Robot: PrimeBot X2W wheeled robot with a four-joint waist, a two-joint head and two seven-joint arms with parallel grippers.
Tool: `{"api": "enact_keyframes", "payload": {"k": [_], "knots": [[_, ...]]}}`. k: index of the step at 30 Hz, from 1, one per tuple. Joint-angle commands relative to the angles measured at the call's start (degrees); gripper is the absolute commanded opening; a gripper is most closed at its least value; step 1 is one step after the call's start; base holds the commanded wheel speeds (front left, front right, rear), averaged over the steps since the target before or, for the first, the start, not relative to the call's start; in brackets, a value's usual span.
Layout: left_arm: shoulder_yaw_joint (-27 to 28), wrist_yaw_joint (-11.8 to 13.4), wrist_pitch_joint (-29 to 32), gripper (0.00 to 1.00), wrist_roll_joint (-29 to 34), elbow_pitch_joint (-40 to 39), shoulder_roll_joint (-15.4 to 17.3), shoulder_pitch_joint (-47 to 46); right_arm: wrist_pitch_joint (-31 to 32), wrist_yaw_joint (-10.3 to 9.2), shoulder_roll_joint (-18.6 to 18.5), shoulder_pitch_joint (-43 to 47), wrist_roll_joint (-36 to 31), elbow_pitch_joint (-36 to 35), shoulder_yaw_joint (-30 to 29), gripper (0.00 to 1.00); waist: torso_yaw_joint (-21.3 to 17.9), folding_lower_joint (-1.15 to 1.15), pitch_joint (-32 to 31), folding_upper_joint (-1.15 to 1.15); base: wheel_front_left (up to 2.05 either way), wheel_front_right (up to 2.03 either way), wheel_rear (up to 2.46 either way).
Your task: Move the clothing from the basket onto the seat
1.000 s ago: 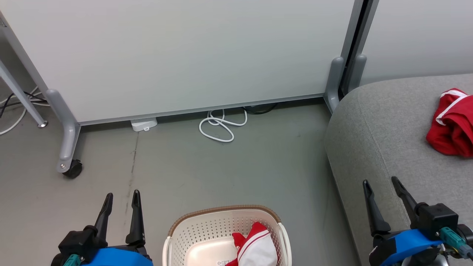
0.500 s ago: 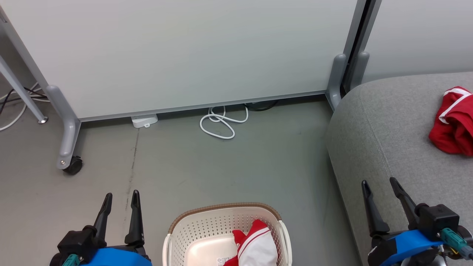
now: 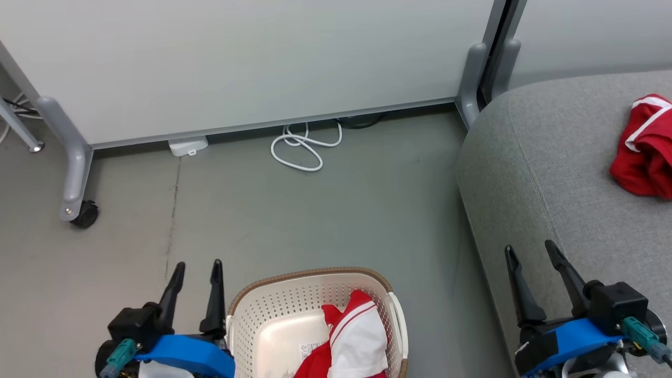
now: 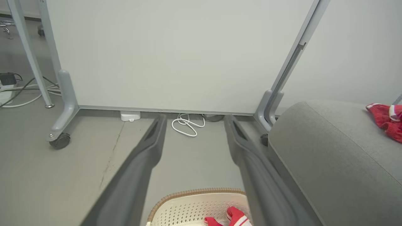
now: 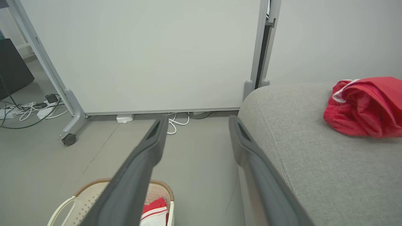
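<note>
- Left gripper (image 3: 198,263): low on the robot's left, just beside the left rim of the basket (image 3: 283,302). Its two dark fingers stand spread with nothing between them, so it is released. From its wrist camera the basket's far rim shows between the fingers.
- Right gripper (image 3: 528,245): low on the robot's right, in front of the sofa (image 3: 551,173) at its near edge. Fingers parted, empty.
- Basket: cream, perforated, with a brown rim band and white side handles. It stands on the grey floor (image 3: 341,210) between the two grippers, near the sofa's side but apart from it.
- Red-and-white garment (image 3: 357,336): crumpled in the right half of the basket, against the right wall. White cloth with a red stripe lies uppermost and red cloth below. Bare basket bottom with a small label shows to its left.
- Second red garment (image 3: 643,157): bunched on the sofa's seat, well apart from the basket, with white trim along its upper folds. The head view's right edge cuts it off.
- Sofa: light grey weave, rounded corner, a stitched seam running along the top near the edge.
- Background: a pale partition panel (image 3: 262,63) on grey legs, with a caster wheel (image 3: 84,214) under the left one. A white cable (image 3: 296,152) lies looped on the floor at the panel's foot, and a small white block (image 3: 187,146) lies to its left.
</note>
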Motion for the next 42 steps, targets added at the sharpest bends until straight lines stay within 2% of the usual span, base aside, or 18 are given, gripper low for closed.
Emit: {"api": "enact_keyframes", "payload": {"k": [1,11,15,22,33,42], "knots": [[-1.5,-0.1,-0.2,1.0,-0.9,2.1,0.2,-1.8,-0.4,0.03,0.1,-1.2,0.3,-0.2,0.3,1.0,-0.8,0.0,2.1,0.0,0.0,0.0,0.0],[-11.1,-0.1,-0.1,1.0,-8.4,16.9,0.8,-12.9,-1.4,0.03,0.0,-6.0,1.5,-0.3,4.6,1.0,-6.6,0.0,13.0,0.0,0.0,0.0,0.0],[-15.3,-0.1,-0.1,1.0,-11.7,23.1,1.3,-18.5,-2.4,0.03,0.1,-8.7,2.1,-0.3,6.6,1.0,-10.2,0.0,19.1,0.0,0.0,0.0,0.0],[-20.2,-0.1,1.5,1.0,-16.0,30.6,2.2,-25.0,-3.9,0.02,0.1,-11.7,3.4,-0.4,9.0,1.0,-15.0,0.0,27.1,0.0,0.0,0.0,0.0],[-27.3,-0.1,4.6,1.0,-17.6,38.8,3.6,-33.1,-6.9,0.02,0.1,-13.6,6.2,0.5,11.6,1.0,-19.4,0.0,36.6,0.0,0.0,0.0,0.0],[-29.7,-0.1,4.9,1.0,-16.7,43.4,6.1,-39.6,-8.8,0.03,0.1,-15.5,8.4,1.7,13.8,1.0,-21.3,0.0,42.4,0.0,0.0,0.0,0.0]]}}
